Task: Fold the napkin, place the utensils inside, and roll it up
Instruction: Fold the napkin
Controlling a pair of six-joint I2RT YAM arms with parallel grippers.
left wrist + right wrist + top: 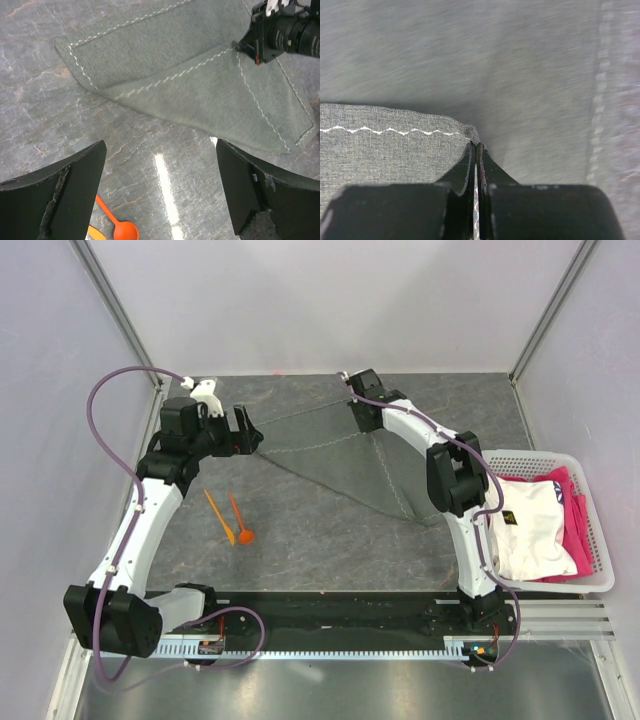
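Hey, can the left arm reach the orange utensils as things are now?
Probably yes: the left end effector is open and empty, and the utensils lie bare on the table near it, apart from the napkin, nothing covering them.

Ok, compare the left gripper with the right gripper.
The left gripper stands wide open and empty; the right gripper is shut, pinching a hemmed corner of the dark grey cloth napkin. The left hangs over the bare grey table beside the napkin; the right is over the cloth. Both are black.
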